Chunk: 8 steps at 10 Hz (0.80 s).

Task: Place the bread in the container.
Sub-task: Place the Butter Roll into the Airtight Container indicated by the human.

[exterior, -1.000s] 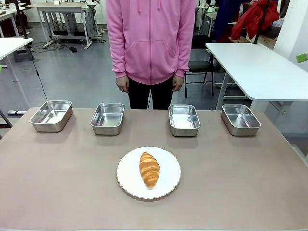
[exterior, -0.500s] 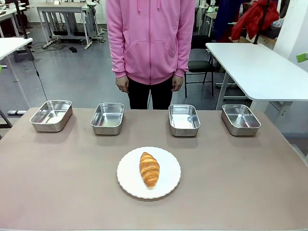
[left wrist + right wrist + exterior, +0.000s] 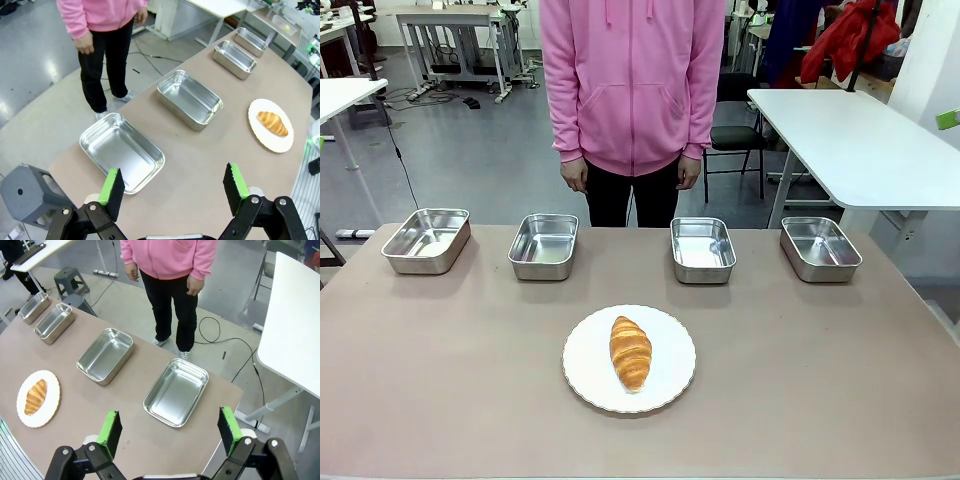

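Front view puts the bread (image 3: 631, 352) on a plate (image 3: 672, 386) near centre, four pans (image 3: 543, 246) in a far row; left wrist view shows the left gripper (image 3: 173, 184) spread wide, empty; right wrist view, the right gripper (image 3: 169, 429) likewise.

The golden-brown, ridged croissant (image 3: 631, 352) lies flat on a round white plate (image 3: 582, 372) near the middle of the table's (image 3: 440, 380) near edge, tapered ends pointing near and far, while four identical shallow steel pans (image 3: 426, 240) (image 3: 544, 245) (image 3: 703, 249) (image 3: 820, 248) stand empty along the far edge.
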{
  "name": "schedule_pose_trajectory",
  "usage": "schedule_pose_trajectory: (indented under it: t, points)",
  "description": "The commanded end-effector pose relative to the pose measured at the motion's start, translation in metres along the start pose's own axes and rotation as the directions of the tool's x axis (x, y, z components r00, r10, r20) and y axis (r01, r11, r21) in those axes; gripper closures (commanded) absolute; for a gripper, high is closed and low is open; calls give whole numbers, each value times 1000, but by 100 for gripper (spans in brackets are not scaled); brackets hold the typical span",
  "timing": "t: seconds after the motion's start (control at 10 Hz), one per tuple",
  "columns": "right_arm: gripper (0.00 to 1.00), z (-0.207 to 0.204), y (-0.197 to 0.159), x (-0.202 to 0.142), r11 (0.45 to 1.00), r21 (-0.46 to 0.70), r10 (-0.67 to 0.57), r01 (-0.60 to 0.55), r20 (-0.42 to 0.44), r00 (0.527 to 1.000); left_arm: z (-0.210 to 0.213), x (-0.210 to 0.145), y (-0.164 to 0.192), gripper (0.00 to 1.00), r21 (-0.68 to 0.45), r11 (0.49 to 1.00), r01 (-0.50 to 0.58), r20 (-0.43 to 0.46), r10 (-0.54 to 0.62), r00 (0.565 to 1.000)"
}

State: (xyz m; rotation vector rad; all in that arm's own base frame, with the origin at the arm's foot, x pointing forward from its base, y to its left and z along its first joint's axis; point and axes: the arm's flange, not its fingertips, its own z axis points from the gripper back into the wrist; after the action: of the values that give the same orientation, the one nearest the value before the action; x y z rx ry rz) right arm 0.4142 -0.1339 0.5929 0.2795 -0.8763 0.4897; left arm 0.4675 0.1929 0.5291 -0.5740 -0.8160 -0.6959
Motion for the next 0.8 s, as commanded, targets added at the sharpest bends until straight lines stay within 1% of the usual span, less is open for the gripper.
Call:
schedule_pose_trajectory:
  t: [0.0, 0.7]
  points:
    - [0, 0, -1, 0, 1000, 12, 9, -9, 16, 1000, 0, -2, 0, 0, -1, 1000, 15, -3, -15, 1000]
    - [0, 0, -1, 0, 1000, 12, 9, -9, 16, 1000, 0, -2, 0, 0, -1, 1000, 15, -3, -15, 1000]
